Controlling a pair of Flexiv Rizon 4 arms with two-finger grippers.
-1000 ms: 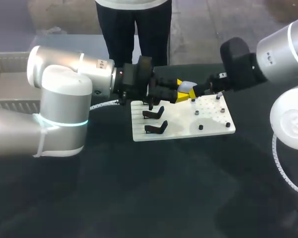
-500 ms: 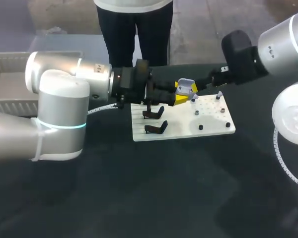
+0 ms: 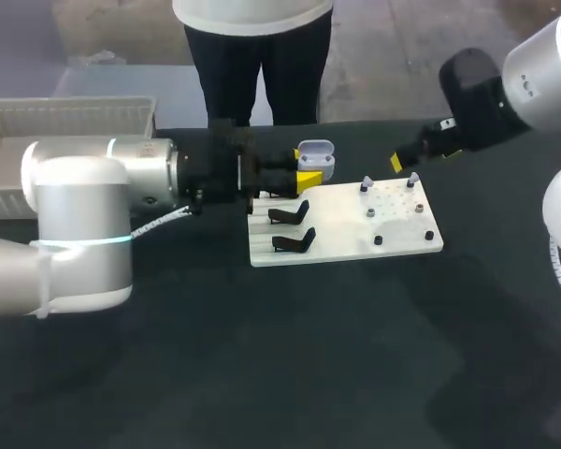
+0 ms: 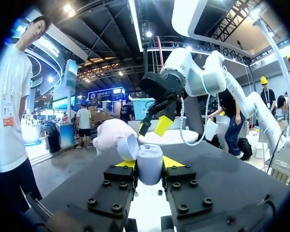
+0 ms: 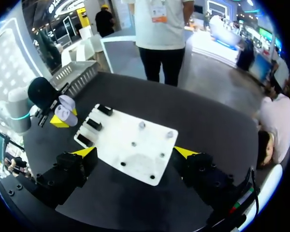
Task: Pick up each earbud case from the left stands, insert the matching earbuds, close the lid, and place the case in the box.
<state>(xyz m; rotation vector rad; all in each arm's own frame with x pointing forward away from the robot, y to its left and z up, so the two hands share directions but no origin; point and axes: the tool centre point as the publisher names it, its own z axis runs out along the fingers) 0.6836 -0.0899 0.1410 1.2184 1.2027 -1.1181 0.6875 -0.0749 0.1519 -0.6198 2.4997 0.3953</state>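
Head view, left arm: it comes in from the left, and the left gripper point(image 3: 304, 178) sits at the far left edge of the white board point(image 3: 355, 245), pinching the earbud case point(image 3: 316, 159) between its yellow tips.
Head view, right arm: the right gripper point(image 3: 397, 162) hangs off the board's far right side, well apart from the case.
Head view, board: two black stands point(image 3: 292, 214) are on its left part, just near of the held case. Small earbuds point(image 3: 366, 185) stand on pegs on its right part.
Head view, box: the box point(image 3: 75, 112) sits at the far left, well apart from the case.
Left wrist view, case: there it is, upright between the two fingers, touched from both sides, with the lid point(image 4: 127, 146) swung open to one side.
Left wrist view, other arm: the right gripper floats ahead, beyond the case.
Right wrist view, jaws: spread wide with nothing between them, the board lying below and ahead.
Right wrist view, case: it is at the board's far left corner, in the left gripper's grasp, lid up.
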